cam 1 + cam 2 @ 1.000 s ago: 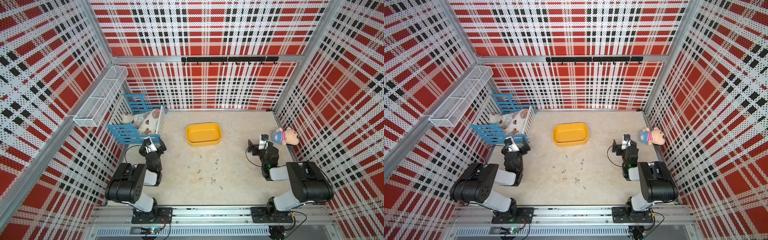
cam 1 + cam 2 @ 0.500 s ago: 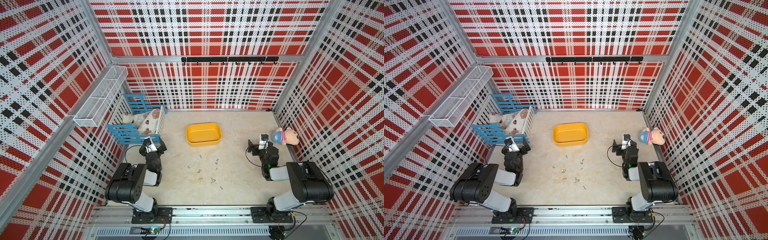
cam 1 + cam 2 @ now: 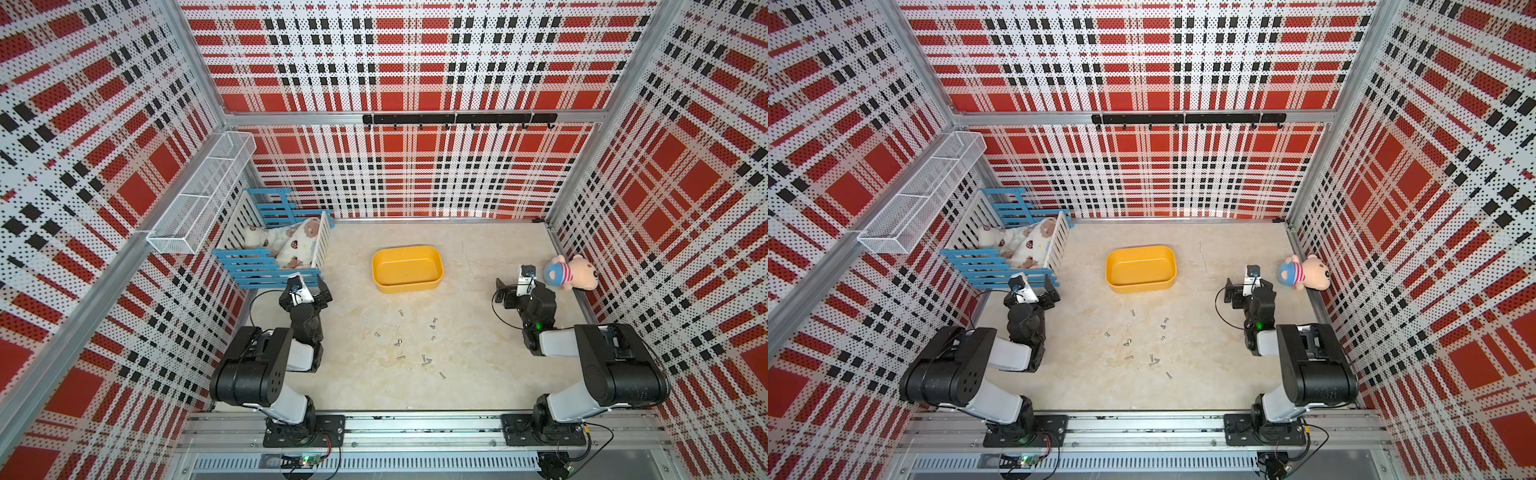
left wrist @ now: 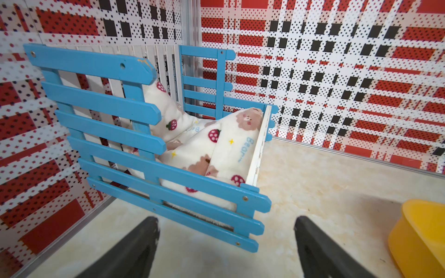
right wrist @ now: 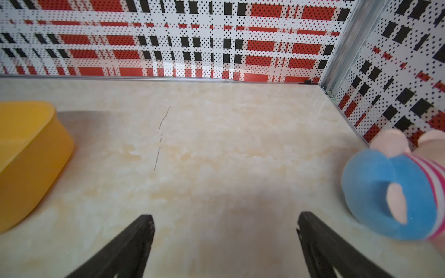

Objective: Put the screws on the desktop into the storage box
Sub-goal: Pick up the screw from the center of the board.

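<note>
— What is seen first, going by size?

— The beige, marbled table (image 3: 478, 386) is seen in both top views, walled in by red plaid panels. A white wire-mesh basket (image 3: 199, 195) is hung on the left wall. Below it, a blue-and-white slatted crate (image 3: 257, 270) is set in the table's far left corner, with printed soft cloth bundled inside.

— And where is the storage box placed?

— The yellow storage box (image 3: 407, 286) is set upright near the middle of the table's far half. It lies between the two arms and farther back than both.

— How are the hands held?

— The left hand (image 4: 226, 221) is held low over the table, just in front of the crate's blue slats. Its jaws are spread wide and nothing is gripped between them. The right hand (image 5: 225, 216) is likewise released, with its jaws parted over bare table. In the right wrist view, the box's corner is seen on one side and a plush toy (image 5: 385, 192) in a blue hat close on the other. In both top views the toy is found lying by the right wall.

— Where are the screws found?

— The screws (image 3: 398, 343) are scattered flat on the table in front of the storage box, towards the arm bases. They lie roughly midway between the arms and well apart from both hands. About a dozen can be counted, and a few are bunched together at the near side of the scatter.
</note>
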Action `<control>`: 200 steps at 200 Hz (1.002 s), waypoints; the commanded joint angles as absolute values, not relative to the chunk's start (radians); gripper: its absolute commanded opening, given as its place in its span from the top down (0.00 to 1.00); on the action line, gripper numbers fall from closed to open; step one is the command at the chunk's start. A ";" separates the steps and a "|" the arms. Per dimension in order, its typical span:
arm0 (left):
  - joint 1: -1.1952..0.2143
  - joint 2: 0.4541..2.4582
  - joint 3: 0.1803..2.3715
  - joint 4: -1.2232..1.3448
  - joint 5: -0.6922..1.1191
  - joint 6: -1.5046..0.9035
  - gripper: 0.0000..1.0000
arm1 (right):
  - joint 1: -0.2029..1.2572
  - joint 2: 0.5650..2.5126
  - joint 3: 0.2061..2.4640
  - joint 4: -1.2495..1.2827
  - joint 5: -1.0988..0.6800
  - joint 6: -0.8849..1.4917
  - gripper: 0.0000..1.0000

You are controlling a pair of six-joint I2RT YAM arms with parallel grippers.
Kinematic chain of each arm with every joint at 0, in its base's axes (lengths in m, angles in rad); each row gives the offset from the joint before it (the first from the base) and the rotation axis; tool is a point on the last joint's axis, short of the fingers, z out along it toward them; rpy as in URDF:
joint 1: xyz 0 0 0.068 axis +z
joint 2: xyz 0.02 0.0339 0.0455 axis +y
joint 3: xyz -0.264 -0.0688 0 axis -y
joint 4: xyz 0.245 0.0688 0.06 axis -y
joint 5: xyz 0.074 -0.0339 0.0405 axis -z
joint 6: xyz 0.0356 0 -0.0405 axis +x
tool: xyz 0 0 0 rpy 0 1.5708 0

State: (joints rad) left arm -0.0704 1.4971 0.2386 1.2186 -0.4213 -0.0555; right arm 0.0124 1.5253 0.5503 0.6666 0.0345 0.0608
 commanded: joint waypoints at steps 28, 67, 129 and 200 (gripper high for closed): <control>-0.238 1.251 0.556 0.573 -0.705 -0.060 0.10 | 0.179 1.469 0.888 0.087 0.295 0.067 0.00; -0.304 1.228 0.903 0.012 -0.503 -0.217 0.17 | 0.353 1.483 1.098 -0.268 0.368 0.173 0.00; -0.260 1.232 1.000 -0.258 -0.330 -0.251 0.26 | 0.563 1.402 1.126 -0.420 0.212 0.426 0.00; -0.163 1.326 0.942 -0.215 -0.134 -0.297 0.32 | 0.685 1.532 1.122 -0.568 0.163 0.712 0.15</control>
State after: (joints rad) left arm -0.1864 1.2877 0.9371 -0.2192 -0.2497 -0.2634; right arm 0.6827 1.4803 1.1400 -0.4988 0.1711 0.5709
